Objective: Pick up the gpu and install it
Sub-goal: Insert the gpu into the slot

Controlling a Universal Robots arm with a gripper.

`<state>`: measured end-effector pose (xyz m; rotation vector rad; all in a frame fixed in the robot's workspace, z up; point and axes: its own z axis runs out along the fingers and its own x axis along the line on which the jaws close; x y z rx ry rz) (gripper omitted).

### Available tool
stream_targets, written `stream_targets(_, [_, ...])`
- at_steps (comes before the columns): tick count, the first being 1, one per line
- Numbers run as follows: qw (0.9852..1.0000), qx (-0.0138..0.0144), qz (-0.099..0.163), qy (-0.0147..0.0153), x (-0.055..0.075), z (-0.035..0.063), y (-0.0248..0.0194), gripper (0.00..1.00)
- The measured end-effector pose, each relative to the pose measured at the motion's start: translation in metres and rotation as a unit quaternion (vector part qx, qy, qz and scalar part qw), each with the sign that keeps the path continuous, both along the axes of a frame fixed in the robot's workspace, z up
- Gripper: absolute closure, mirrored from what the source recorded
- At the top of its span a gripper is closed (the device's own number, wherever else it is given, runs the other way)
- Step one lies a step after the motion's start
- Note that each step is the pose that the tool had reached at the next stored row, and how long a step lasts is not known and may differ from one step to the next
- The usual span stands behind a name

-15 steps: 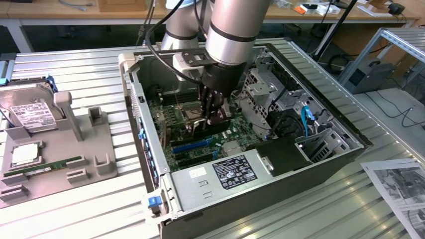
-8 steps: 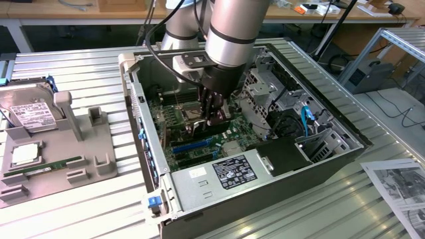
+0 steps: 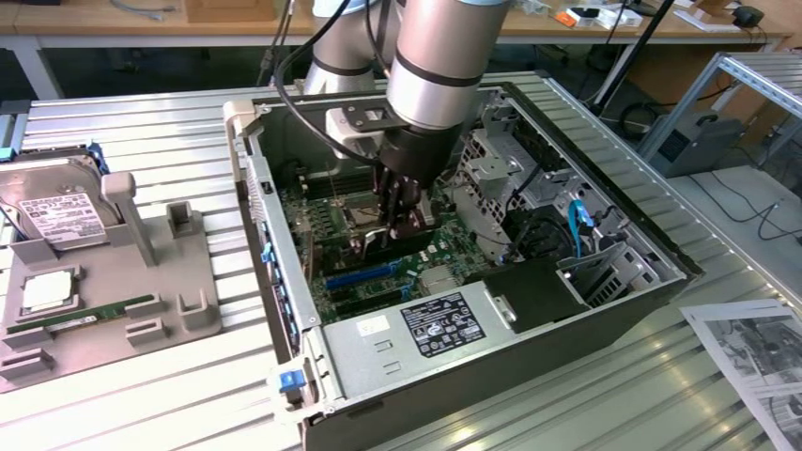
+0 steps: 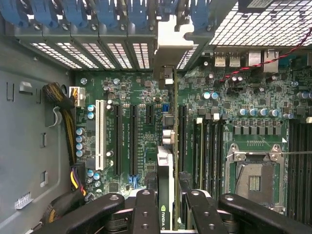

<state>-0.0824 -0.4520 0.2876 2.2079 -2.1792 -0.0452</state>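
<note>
A big computer case (image 3: 501, 395) lies open on the metal worktop (image 3: 163, 404), near the middle. The robot arm (image 3: 439, 56) reaches down into the case from above. Its gripper (image 3: 408, 224) is clenched on the gpu (image 4: 165, 161), with one black finger (image 4: 145, 209) on each flat side of the card. The gpu stands up on its thin edge, low over the green motherboard (image 4: 146, 92). It sits between two long black slots, and a white slot (image 4: 101, 127) is further off to one side. I cannot tell if the card's bottom edge is touching the board. The card's shiny metal end (image 4: 168, 44) points at the case wall that has the row of blue clips (image 4: 105, 12). The square chip socket (image 4: 253, 180) is near the card on its other side. A silver power box (image 3: 414, 334) with a label fills one corner of the case. Beside the case, near the worktop edge on the exterior view's left, is a gray tray (image 3: 188, 324). It holds a hard drive (image 3: 56, 211), a square chip (image 3: 48, 289) and a green memory stick (image 3: 88, 315).
</note>
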Motion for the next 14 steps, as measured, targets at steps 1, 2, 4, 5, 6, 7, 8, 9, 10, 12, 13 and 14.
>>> stream_targets(1, [1.0, 0.0002, 0.0, 0.0, -0.0017, 0.0, 0.0, 0.73])
stream_targets(2, [1.0, 0.0003, 0.0, 0.0, -0.0031, -0.0001, 0.0, 0.73])
stream_targets(4, [1.0, 0.0002, 0.0, 0.0, -0.0035, -0.0001, 0.0, 0.73])
stream_targets(5, [1.0, 0.0002, 0.0, 0.0, -0.0041, -0.0001, 0.0, 0.73])
stream_targets(6, [1.0, 0.0003, 0.0, 0.0, -0.0053, -0.0003, 0.0, 0.73])
stream_targets(7, [1.0, 0.0002, 0.0, 0.0, -0.0062, -0.0004, 0.0, 0.73])
stream_targets(8, [1.0, 0.0002, 0.0, 0.0, -0.0062, -0.0003, 0.0, 0.73])
stream_targets(9, [1.0, 0.0002, 0.0, 0.0, -0.0062, -0.0004, 0.0, 0.73])
stream_targets(10, [1.0, 0.0002, 0.0, 0.0, -0.0062, -0.0004, 0.0, 0.73])
stream_targets(12, [1.0, 0.0002, 0.0, 0.0, -0.0062, -0.0004, 0.0, 0.73])
stream_targets(13, [1.0, 0.0002, 0.0, 0.0, -0.0062, -0.0005, 0.0, 0.73])
stream_targets(14, [1.0, 0.0002, 0.0, 0.0, -0.0062, -0.0005, 0.0, 0.73])
